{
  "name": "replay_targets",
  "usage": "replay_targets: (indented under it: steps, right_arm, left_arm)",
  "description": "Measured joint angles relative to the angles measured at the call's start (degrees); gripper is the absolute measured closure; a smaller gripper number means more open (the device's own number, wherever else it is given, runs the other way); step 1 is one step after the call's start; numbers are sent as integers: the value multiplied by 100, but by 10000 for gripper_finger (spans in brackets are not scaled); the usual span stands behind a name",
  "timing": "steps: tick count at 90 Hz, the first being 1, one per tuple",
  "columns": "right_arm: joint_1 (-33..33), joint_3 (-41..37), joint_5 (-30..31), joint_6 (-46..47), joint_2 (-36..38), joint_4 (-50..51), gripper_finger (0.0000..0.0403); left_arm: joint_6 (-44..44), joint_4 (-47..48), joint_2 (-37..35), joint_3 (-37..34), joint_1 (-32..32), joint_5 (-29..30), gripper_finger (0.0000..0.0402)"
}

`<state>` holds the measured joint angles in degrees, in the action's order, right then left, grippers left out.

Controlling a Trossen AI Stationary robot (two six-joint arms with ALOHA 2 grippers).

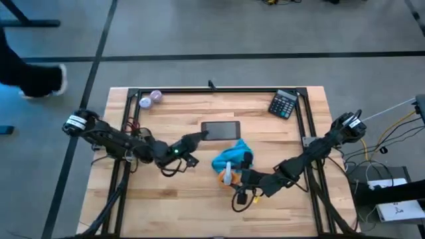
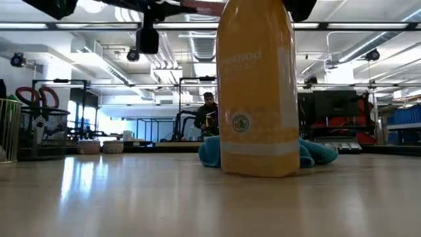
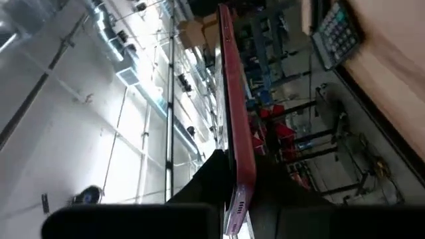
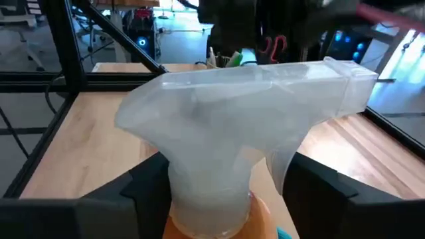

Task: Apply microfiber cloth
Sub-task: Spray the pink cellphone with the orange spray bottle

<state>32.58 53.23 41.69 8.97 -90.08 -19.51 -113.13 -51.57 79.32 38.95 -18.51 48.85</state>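
left gripper [image 1: 201, 137] reaches in low from the left, fingers clamped on the phone [image 1: 221, 130] at its left edge. right gripper [image 1: 240, 176] comes from the right, fingers closed around the neck of the orange spray bottle [image 1: 228, 174]. microfiber cloth [image 1: 232, 157] lies bunched mid-table between phone and bottle, touching the bottle. calculator [image 1: 284, 104] sits at the far right corner.

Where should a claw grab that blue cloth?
Probably from above, pinching a raised fold on the microfiber cloth, on its side away from the orange spray bottle. It lies crumpled on the table, and the right claw holding the bottle crowds one edge.
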Motion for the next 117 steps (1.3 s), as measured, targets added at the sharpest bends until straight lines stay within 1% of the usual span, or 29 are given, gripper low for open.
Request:
replay_targets:
  steps: [12,24,48,71,88,100,117]
  right_arm:
    - [0,0,28,17,0,0,195]
    - [0,0,29,17,0,0,213]
    - [-33,0,26,48,0,11,239]
    - [-65,0,-8,71,0,11,231]
    - [-68,0,-125,92,0,7,252]
    - [-102,0,-164,96,0,4,253]
    - [-131,0,-160,102,0,4,242]
  left_arm:
    - [113,3,-198,-238,-86,30,381]
    - [305,19,-167,-446,-108,26,381]
    - [308,-102,-69,-445,-137,5,381]
    - [620,17,-67,-312,-137,-311,381]
    - [719,93,-67,-312,-122,-504,381]
    - [967,117,-65,-312,-80,-806,381]
    - [1351,155,-65,-312,-80,-910,381]
